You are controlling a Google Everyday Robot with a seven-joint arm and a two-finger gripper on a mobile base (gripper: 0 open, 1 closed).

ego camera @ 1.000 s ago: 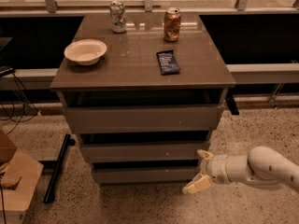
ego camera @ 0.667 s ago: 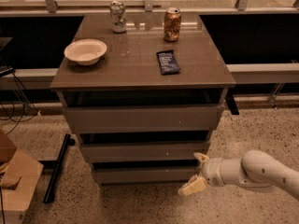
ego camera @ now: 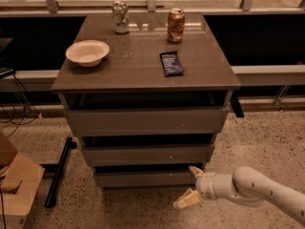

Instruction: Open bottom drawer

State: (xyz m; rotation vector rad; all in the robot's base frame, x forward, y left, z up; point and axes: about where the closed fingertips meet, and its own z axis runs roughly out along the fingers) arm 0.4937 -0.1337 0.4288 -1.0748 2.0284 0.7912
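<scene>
The bottom drawer (ego camera: 143, 178) is the lowest of three grey-brown drawers in the cabinet, with a flat front and no handle. A dark gap shows above its front. My gripper (ego camera: 190, 185) comes in from the lower right on a white arm and sits low at the drawer's right front corner. Its two cream fingers are spread open; the upper fingertip (ego camera: 195, 170) is at the drawer's right end and the lower fingertip (ego camera: 185, 201) hangs over the floor in front. It holds nothing.
On the cabinet top (ego camera: 143, 70) are a white bowl (ego camera: 87, 52), two cans (ego camera: 120, 17) (ego camera: 175, 25) and a dark snack packet (ego camera: 171, 63). The middle drawer (ego camera: 147, 154) and top drawer (ego camera: 145, 120) sit above. A black bar (ego camera: 59, 171) and a cardboard box (ego camera: 16, 185) lie on the floor at left.
My gripper and arm have moved left and slightly down, closer to the bottom drawer's right front corner. The drawers look unchanged.
</scene>
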